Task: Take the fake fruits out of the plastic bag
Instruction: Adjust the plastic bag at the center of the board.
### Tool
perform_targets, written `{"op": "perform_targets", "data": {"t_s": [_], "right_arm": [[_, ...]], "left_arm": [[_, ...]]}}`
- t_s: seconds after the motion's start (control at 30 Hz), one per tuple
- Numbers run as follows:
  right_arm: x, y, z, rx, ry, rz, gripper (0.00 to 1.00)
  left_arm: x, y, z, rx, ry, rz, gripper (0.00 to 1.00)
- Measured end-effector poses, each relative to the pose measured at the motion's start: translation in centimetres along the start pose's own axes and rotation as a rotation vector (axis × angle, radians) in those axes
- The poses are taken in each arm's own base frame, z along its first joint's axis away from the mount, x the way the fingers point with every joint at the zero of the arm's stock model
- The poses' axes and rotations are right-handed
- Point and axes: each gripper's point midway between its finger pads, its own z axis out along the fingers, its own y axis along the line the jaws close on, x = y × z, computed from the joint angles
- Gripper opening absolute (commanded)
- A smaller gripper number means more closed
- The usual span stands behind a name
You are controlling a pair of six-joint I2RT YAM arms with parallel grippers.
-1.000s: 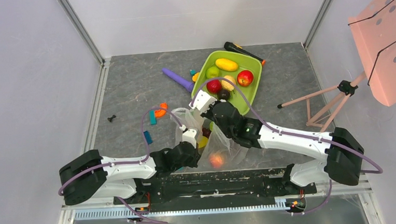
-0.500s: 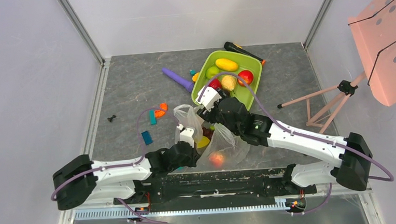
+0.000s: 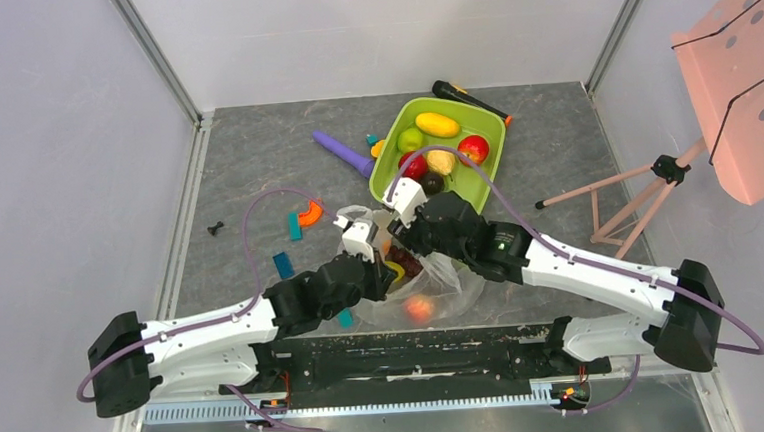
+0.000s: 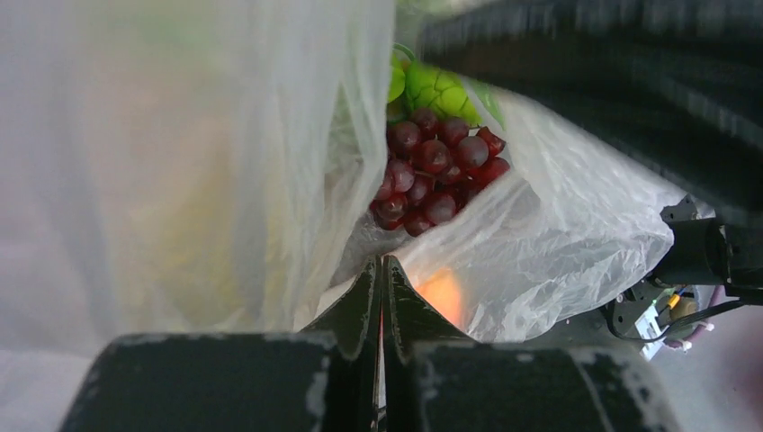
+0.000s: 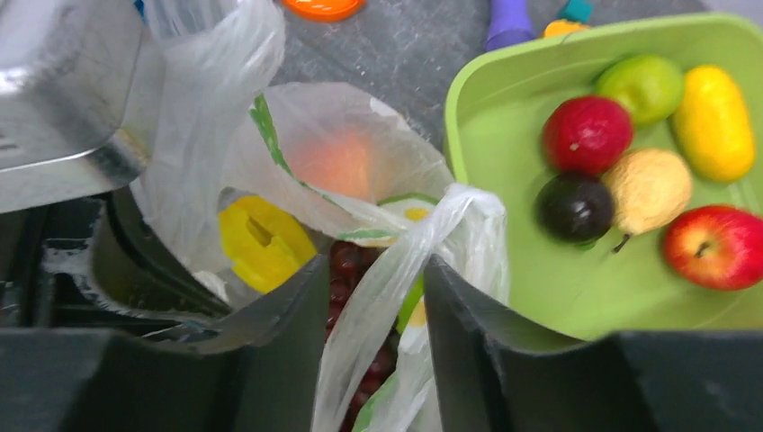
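Arms meet low over the near middle of the table, both at the plastic bag (image 3: 454, 277), which lies crumpled just in front of the green tray (image 5: 504, 171). Six fake fruits (image 5: 715, 245) already sit in that tray. The bag holds at least a peach-orange fruit (image 3: 419, 307), a yellow one (image 5: 261, 241) and the grape bunch (image 4: 432, 171).

From here it looks like the opening-up step. The left gripper (image 4: 381, 270) is closed tight, its tips in front of the film at the bag's mouth. The right gripper (image 5: 376, 274) stands partly apart with a twisted handle strand between its jaws; whether it truly nips it I cannot tell. Next, I'd guess, one side must hold the mouth wide so the other can reach in for the grapes.
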Motion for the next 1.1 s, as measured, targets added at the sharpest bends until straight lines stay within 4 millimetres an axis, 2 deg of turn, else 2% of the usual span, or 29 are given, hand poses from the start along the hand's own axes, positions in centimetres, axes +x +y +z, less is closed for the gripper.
{"op": "perform_targets", "data": {"t_s": [0.1,0.17,0.2,0.3,0.37,0.47,0.57,0.73,0.93,1.1], "right_arm": [[1.1,0.3,-0.4,-0.010,0.018,0.015,0.64],[2.1,0.3,-1.3,-0.014,0.029,0.027,0.66],[2.4,0.2,-1.7,-0.014,0.032,0.029,0.63],[2.5,0.0,-3.1,-0.014,0.011,0.038,0.36],[1.9,-0.3,-4.1,-0.012,-0.015,0.049,0.25],[0.9,-0.6,-5.4,-0.012,-0.069,0.067,0.13],[0.8,-0.3,-6.7,-0.038,-0.112,0.074,0.01],[2.5,1.2,-7.9,-0.127,-0.130,0.068,0.00],[5.0,4.1,-9.5,-0.288,-0.147,0.060,0.00],[5.6,4.1,-12.1,-0.311,-0.220,0.079,0.00]], "left_arm": [[-0.1,-0.2,0.7,-0.012,0.008,0.017,0.02],[-0.1,-0.4,1.3,-0.019,0.011,0.027,0.02],[-0.1,-0.5,1.6,-0.023,0.013,0.030,0.02],[0.0,-0.7,2.8,-0.037,0.020,0.047,0.02],[0.0,-0.8,3.5,-0.048,0.021,0.058,0.02],[-0.4,-1.0,4.3,-0.057,0.012,0.076,0.02],[-1.2,-0.6,5.1,-0.076,-0.009,0.082,0.02],[-2.2,1.6,6.3,-0.137,-0.026,0.069,0.02],[-2.8,3.4,6.6,-0.171,-0.034,0.048,0.02],[-2.6,4.5,6.7,-0.186,-0.025,0.043,0.02]]}}
